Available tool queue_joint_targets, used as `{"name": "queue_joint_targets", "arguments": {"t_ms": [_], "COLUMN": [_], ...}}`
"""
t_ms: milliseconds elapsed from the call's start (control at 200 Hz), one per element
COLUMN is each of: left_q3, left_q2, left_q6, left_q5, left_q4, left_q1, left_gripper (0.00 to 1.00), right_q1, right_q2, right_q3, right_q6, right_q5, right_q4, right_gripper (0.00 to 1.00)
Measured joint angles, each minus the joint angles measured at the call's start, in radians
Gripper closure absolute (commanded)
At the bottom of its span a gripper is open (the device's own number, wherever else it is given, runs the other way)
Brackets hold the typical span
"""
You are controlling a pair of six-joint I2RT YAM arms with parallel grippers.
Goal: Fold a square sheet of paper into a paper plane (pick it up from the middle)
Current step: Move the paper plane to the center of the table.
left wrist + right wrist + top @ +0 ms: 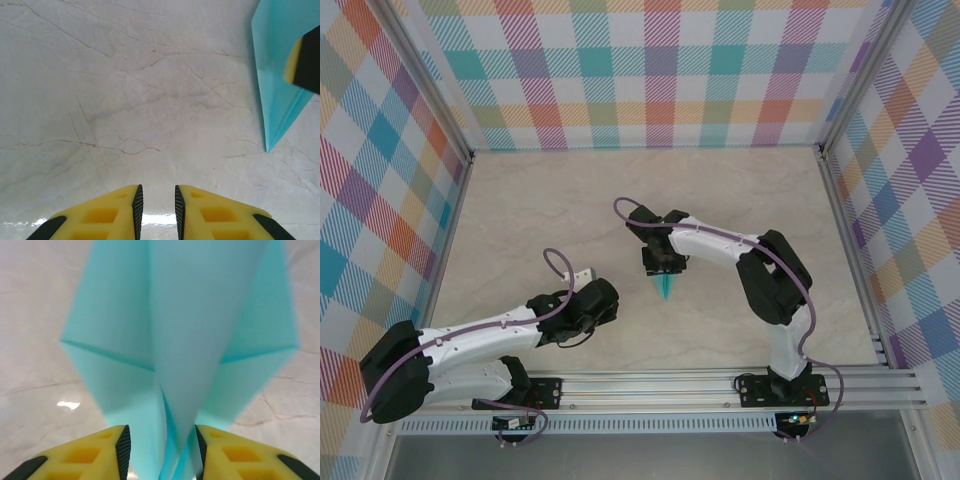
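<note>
The paper plane point(666, 287) is a slim light-teal dart on the table's middle, its tip pointing toward the near edge. My right gripper point(663, 268) stands right over its wide end. In the right wrist view the plane point(185, 330) rises between the yellow fingers, and my right gripper point(161, 450) has its jaws apart around the centre fold, open. My left gripper point(603, 300) sits to the plane's left; its jaws point(156, 205) stand a little apart with nothing between them. In the left wrist view the plane point(275, 75) lies at the far right, partly behind a right finger point(305, 60).
The marble-look table point(540, 210) is boxed in by checked walls on three sides. A metal rail point(670, 385) carrying both arm bases runs along the near edge. Bare table lies ahead of the left gripper.
</note>
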Motion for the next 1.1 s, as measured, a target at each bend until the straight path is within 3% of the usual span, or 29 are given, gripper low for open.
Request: {"name": "queue_joint_targets", "arguments": {"t_ms": [405,580,735,805,915,1100], "left_q3": [0.019,0.029,0.028,0.028,0.028,0.028], "left_q2": [0.021,0.017,-0.033,-0.066,-0.110,-0.167], "left_q6": [0.018,0.034,0.053,0.066,0.088,0.109], "left_q5": [0.000,-0.022,-0.056,-0.079,-0.128,-0.195], "left_q4": [-0.006,-0.024,-0.041,-0.056,-0.089,-0.136], "left_q1": [0.000,0.000,0.001,0.003,0.005,0.006], "left_gripper": [0.73,0.71,0.65,0.60,0.56,0.47], "right_q1": [0.000,0.000,-0.003,-0.017,-0.116,-0.306], "right_q2": [-0.368,-0.621,-0.827,-0.889,-0.934,-0.947], "right_q3": [-0.145,-0.293,-0.422,-0.473,-0.538,-0.662], "right_q6": [-0.012,-0.027,-0.069,-0.085,-0.101,-0.189], "right_q5": [0.063,0.180,0.317,0.398,0.514,0.602], "right_q4": [0.009,0.047,0.081,0.088,0.090,0.166], "right_gripper": [0.46,0.28,0.01,0.00,0.00,0.00]}}
